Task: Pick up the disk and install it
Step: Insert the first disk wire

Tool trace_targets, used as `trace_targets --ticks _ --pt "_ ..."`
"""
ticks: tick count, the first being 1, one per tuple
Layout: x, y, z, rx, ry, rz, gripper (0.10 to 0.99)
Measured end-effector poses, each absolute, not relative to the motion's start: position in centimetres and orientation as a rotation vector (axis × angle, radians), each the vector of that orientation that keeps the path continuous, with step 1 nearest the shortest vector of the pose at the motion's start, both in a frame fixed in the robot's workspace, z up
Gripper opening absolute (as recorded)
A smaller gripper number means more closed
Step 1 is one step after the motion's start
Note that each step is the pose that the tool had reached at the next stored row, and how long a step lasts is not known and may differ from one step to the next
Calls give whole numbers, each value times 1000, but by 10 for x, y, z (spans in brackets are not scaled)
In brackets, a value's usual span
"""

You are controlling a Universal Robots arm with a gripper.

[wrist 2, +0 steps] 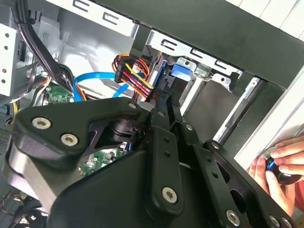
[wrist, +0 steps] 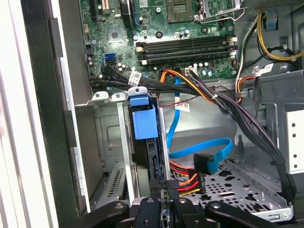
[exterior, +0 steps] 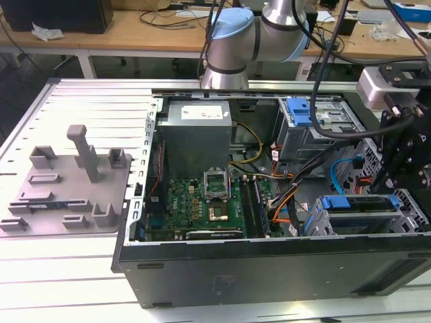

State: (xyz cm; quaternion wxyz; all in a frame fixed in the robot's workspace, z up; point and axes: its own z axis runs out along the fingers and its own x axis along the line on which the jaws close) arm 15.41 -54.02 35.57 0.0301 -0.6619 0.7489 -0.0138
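Note:
The disk (exterior: 360,205), with blue side rails, sits in the grey drive cage (exterior: 411,219) at the near corner of the open computer case, on the exterior view's right. In the first wrist view the disk (wrist: 153,152) shows edge-on in a cage slot, its blue rail tab at the far end. My gripper (exterior: 385,176) reaches down onto it from above. In both wrist views its fingers (wrist: 164,190) stand close together on the disk's near edge, and the black linkage of the gripper (wrist 2: 164,99) points at the blue tab (wrist 2: 181,71).
A grey power supply box (exterior: 195,131) and a second cage with a blue latch (exterior: 301,111) stand at the back of the case. Orange, black and blue cables (wrist: 209,161) run beside the cage. A person's hand (wrist 2: 280,164) rests outside the case wall. A grey fixture plate (exterior: 67,182) lies on the exterior view's left.

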Motion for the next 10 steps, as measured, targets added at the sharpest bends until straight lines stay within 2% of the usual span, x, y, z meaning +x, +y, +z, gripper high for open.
trace_targets --ticks 10 --pt "154 -536 355 -2050 2301 -44 169"
